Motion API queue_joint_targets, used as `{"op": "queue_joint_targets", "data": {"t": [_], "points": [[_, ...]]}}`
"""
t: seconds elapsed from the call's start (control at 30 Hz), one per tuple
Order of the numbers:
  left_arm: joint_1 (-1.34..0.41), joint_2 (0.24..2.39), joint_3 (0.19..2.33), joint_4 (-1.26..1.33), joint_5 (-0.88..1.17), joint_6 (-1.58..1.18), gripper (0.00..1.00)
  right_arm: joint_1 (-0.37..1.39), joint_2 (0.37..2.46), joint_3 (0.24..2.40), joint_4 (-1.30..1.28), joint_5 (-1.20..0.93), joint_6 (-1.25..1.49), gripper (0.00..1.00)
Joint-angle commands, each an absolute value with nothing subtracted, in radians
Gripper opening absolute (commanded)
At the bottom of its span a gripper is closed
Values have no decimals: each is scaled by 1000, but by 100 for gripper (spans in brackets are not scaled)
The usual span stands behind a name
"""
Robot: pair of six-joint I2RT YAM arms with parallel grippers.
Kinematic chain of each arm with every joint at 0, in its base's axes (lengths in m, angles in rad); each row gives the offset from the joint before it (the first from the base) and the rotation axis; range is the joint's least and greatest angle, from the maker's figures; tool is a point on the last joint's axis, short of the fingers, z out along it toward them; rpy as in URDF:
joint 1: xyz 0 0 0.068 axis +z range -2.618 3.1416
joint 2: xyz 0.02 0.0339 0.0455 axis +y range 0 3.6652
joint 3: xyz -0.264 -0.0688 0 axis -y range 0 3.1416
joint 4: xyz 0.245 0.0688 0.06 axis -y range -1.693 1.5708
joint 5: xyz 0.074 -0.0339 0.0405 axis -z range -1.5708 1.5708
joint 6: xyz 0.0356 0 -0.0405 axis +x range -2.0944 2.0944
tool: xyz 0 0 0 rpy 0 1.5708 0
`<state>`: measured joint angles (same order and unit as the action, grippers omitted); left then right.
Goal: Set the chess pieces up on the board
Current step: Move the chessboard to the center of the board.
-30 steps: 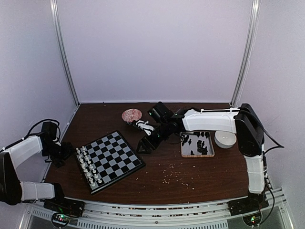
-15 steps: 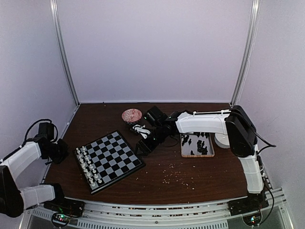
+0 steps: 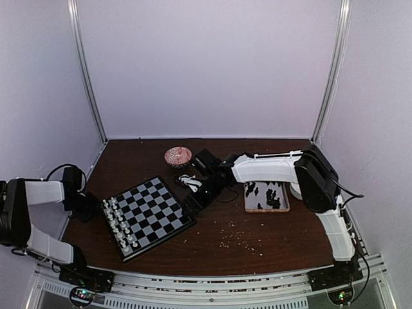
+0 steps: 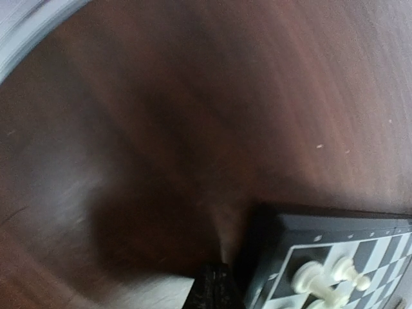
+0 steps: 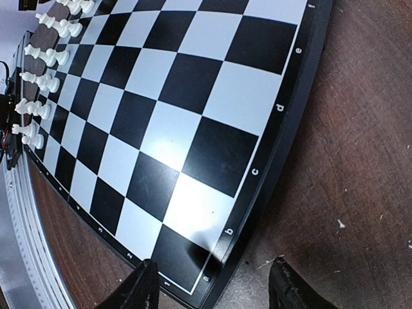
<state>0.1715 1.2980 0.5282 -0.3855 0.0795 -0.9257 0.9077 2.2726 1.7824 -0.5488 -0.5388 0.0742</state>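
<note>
A square black-and-silver chequered chessboard (image 3: 147,215) lies on the dark wooden worktop (image 3: 257,238). Tiny white chess pieces (image 3: 118,222) are ranked along its left side, apparently already set. Black chess pieces (image 3: 270,196) wait in a wooden-rimmed grey tray (image 3: 267,210). The right pincer (image 3: 193,201), jaws apart and empty, hangs at the board's right corner. The left pincer (image 3: 87,206), clenched on nothing, sits just beside the left edge.

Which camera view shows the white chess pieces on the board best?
The top external view: both rows of white chess pieces stand whole along the left edge of the board, though small. The right wrist view shows them closer, but cut off at the frame's top. The left wrist view shows only a few, blurred.
</note>
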Motion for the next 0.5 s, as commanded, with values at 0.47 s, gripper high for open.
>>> {"op": "queue_joint_targets", "data": {"t": [0.47], "points": [[19, 1541, 644, -107, 314, -885, 0, 941, 2205, 1610, -563, -600, -4, 55]]}}
